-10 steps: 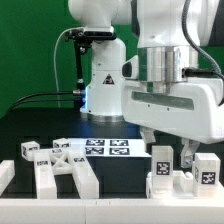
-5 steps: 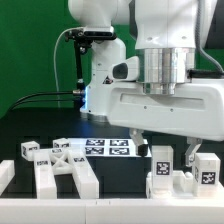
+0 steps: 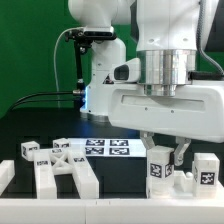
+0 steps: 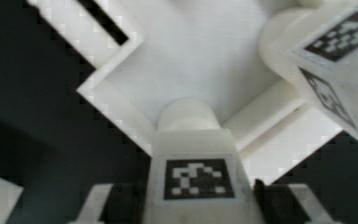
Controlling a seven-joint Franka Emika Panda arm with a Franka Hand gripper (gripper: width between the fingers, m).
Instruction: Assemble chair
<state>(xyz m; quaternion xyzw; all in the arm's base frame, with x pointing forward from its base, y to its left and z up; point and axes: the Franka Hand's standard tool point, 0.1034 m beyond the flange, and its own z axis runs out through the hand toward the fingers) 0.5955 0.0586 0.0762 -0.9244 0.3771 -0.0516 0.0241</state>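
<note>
A white chair leg piece (image 3: pixel 159 166) with a square tag stands upright at the exterior view's right, on a low white chair part (image 3: pixel 172 187). My gripper (image 3: pixel 165 150) has come down over it, a finger on either side. In the wrist view the same tagged piece (image 4: pixel 195 165) fills the space between the two fingers of the gripper (image 4: pixel 194 205), which is closing on it. Behind it lies a white angular frame part (image 4: pixel 149 70), and a second tagged piece (image 4: pixel 336 50) stands beside it.
A white X-shaped chair frame (image 3: pixel 65 172) lies at the exterior view's left, with two small tagged blocks (image 3: pixel 28 150) (image 3: pixel 61 145) behind it. The marker board (image 3: pixel 106 150) lies in the middle. Another tagged piece (image 3: pixel 206 170) stands at the far right. The arm's base (image 3: pixel 105 85) is behind.
The gripper has stayed at the same height and its fingers have come in from wide open onto the tagged piece. That piece still stands upright, as it did before.
</note>
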